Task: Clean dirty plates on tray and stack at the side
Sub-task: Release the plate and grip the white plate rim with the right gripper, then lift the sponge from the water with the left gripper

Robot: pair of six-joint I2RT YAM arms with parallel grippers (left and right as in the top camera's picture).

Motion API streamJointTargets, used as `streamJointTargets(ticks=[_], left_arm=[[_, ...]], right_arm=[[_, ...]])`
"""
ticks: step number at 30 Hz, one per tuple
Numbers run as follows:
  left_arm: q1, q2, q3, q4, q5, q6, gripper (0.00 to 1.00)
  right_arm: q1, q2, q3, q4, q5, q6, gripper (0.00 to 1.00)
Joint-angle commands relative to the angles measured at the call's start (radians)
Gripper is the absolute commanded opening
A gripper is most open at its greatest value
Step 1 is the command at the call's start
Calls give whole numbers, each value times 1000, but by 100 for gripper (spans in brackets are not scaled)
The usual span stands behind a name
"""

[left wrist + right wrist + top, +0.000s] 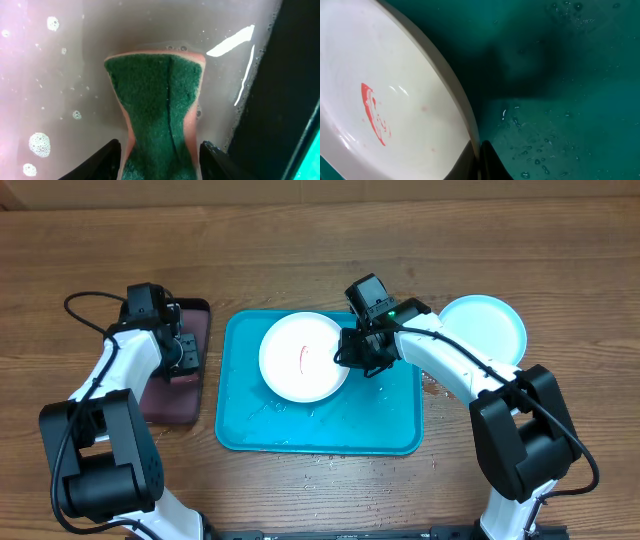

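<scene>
A brown wooden desk (320, 220) fills the overhead view, its grain and plank seams running left to right. Even light falls on it, with soft shadows.

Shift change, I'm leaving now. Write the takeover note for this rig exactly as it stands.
Left gripper: closing on the sponge, in the soapy water of the small tray.
Right gripper: shut on the right rim of the white plate, which is on the turquoise tray.
Done: the light blue plate is off the tray, on the table to the right, with no smear visible.
Left: the white plate's red smear is unwiped. Wipe it, then stack it at the side. No third plate in view.
</scene>
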Motion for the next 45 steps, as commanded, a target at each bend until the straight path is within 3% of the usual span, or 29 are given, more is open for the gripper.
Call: streamJointTargets(ticks=[1, 7, 11, 14, 15, 26, 33, 45], left_arm=[[4, -9, -20, 31, -16, -16, 50], [4, -9, -34, 75, -16, -16, 41], [4, -9, -34, 80, -16, -16, 29], [4, -9, -34, 86, -16, -16, 6], [4, -9, -34, 86, -16, -16, 4], [23, -103, -22, 81, 61, 9, 4], [103, -212, -23, 82, 312, 124, 4], [307, -216, -45, 82, 837, 302, 4]], right_arm=[[0, -3, 10, 5, 6, 5, 4], [0, -3, 10, 5, 6, 5, 4], [0, -3, 10, 5, 6, 5, 4], [0, -3, 10, 4, 6, 5, 4], [-1, -3, 10, 5, 6, 5, 4], [-1, -3, 10, 4, 6, 5, 4], [0, -3, 10, 5, 6, 5, 4], [0, -3, 10, -16, -1, 5, 4]])
